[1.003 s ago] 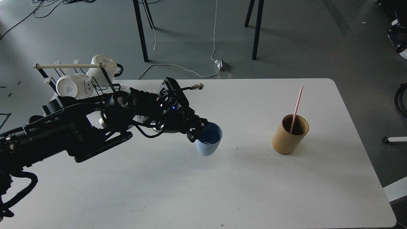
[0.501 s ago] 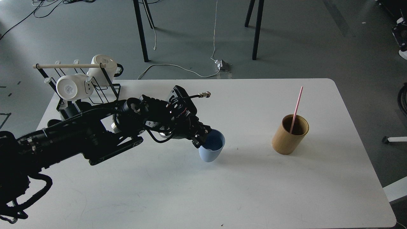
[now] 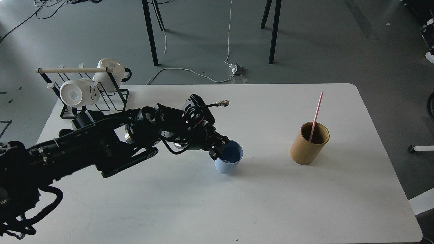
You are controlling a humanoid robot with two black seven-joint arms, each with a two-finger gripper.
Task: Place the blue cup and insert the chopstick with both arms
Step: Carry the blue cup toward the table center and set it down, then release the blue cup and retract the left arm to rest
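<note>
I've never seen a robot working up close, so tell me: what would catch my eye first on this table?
First, the big black left arm reaching in from the left, its claw gripping the near rim of a pale blue cup mid-table. To the right stands a tan wooden holder with a pink chopstick sticking out. At the far left corner, white mugs hang on a black wire rack.

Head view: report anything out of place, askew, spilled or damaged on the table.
Nothing stands out. The blue cup is upright near the table's middle with the left claw at its rim. The pink chopstick leans in the wooden holder, and the white mugs hang on the rack. No spills or damage show.
</note>
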